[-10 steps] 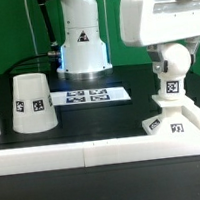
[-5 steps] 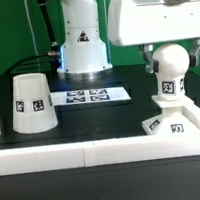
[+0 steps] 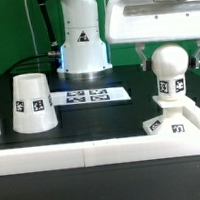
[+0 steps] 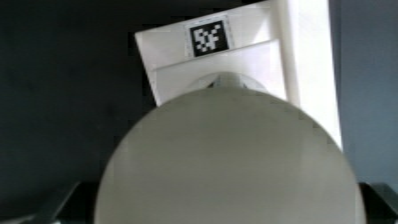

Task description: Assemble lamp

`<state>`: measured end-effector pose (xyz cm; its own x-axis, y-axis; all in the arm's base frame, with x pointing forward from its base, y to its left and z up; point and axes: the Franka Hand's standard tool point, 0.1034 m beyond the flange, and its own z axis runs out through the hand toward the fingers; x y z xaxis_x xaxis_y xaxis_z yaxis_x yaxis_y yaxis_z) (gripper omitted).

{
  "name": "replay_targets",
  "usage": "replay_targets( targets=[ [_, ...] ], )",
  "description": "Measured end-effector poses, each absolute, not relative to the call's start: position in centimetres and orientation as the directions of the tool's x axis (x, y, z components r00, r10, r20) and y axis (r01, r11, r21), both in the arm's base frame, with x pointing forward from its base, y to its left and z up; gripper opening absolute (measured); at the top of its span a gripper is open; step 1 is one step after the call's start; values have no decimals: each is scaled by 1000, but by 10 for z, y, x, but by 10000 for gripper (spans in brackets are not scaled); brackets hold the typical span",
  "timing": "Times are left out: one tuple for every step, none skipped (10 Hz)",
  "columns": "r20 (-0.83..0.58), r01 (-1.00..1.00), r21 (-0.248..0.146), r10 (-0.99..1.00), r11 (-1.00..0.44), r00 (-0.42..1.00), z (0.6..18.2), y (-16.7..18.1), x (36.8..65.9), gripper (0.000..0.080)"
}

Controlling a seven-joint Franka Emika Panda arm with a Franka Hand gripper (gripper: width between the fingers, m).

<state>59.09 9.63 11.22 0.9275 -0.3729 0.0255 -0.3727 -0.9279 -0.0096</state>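
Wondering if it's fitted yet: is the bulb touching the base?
Touching. The exterior view shows the bulb standing upright, its neck seated in the base.

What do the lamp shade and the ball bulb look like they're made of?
The shade looks like matte white plastic: even, dull surface, no glare. The bulb is likely the same matte white plastic: smooth, opaque, only soft shading.

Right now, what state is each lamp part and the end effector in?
bulb: upright on the base, gripped.
base: flat on the table, carrying the bulb.
shade: standing wide end down, apart, at the exterior view's left.
end effector: closed, jaws either side of the bulb.
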Motion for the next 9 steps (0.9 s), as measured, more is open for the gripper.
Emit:
replay_targets(
  targets=[
    [12, -452, -17, -452, -892, 892, 112, 95, 591, 578],
    [-4, -511, -23, -511, -859, 860, 112, 95, 590, 578],
    [-7, -555, -25, -555, -831, 832, 112, 96, 590, 578],
    [-12, -608, -28, -608, -793, 794, 112, 96, 590, 578],
    [-17, -652, -31, -652, -758, 758, 112, 96, 590, 578],
    [-22, -685, -32, -685, -728, 728, 112, 96, 590, 578],
    [-33, -754, -35, -753, -656, 657, 112, 96, 590, 578],
    [-60, -843, -34, -841, -536, 537, 112, 98, 588, 578],
    [-96, -911, -30, -906, -412, 413, 112, 99, 588, 578]
  ],
)
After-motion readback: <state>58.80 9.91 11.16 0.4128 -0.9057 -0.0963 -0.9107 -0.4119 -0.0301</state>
